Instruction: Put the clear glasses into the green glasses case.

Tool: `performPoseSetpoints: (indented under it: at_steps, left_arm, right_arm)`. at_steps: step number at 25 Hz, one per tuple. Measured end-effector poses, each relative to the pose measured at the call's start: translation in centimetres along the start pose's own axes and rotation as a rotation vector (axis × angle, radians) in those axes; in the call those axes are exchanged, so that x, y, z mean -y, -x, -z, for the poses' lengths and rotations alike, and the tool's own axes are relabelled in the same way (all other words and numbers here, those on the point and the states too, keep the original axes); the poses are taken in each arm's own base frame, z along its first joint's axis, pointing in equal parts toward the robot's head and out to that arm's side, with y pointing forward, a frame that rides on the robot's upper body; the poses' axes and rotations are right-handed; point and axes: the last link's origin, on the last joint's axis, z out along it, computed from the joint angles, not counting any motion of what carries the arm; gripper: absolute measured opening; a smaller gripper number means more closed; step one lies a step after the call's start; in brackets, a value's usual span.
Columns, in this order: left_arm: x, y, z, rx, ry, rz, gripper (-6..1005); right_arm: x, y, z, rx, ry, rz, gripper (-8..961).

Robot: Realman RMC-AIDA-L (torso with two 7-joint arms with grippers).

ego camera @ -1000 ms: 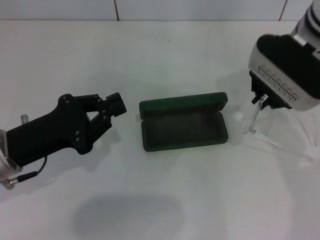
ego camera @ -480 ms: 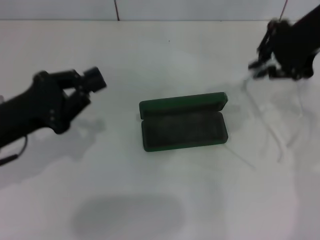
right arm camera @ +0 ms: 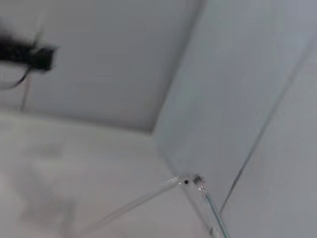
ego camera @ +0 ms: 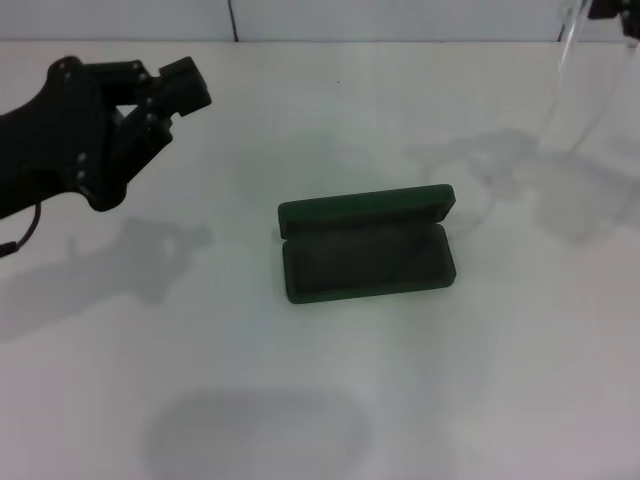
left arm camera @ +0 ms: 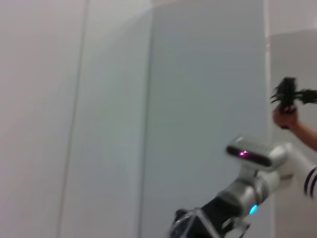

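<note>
Your right end effector (ego camera: 612, 8) grips the glasses (ego camera: 572, 70) high; its fingers are unseen. They could swing, missing the case (ego camera: 366, 257). Left end effector (ego camera: 165, 95): closed.

We see the head view brightly and evenly lit from above, the white table (ego camera: 330, 400) close to washed out. Soft grey shadows lie on it: one under the left gripper (ego camera: 170, 95), a broad faint patch near the front edge, and pale smudges beside the clear glasses (ego camera: 575, 70), which nearly vanish against the white. The green glasses case (ego camera: 367, 258) looks slightly soft. Both wrist views are blurred and hazy, with little contrast.
</note>
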Motion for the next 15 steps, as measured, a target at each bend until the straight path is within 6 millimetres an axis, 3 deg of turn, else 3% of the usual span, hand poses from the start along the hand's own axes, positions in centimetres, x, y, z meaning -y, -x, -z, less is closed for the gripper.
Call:
performPoseSetpoints:
  at_steps: [3,4,8,15]
  left_arm:
    - [-0.3,-0.3,-0.9,0.004,0.060,-0.007,53]
    - [-0.3,-0.3,-1.2,0.008,0.077,-0.008,53]
    - [-0.3,-0.4,-2.6,0.027,0.142,-0.014,53]
    - [-0.5,-0.4,-3.7,0.028,0.187,-0.014,53]
  right_arm:
    - [-0.2,-1.1,0.0,0.052,-0.031,-0.095,108]
    - [-0.6,-2.2,-0.3,0.112,-0.041,-0.204,108]
    - [-1.2,-2.9,-1.0,0.194,-0.011,-0.318,108]
    - [-1.9,-3.1,-4.4,0.193,0.094,-0.492,107]
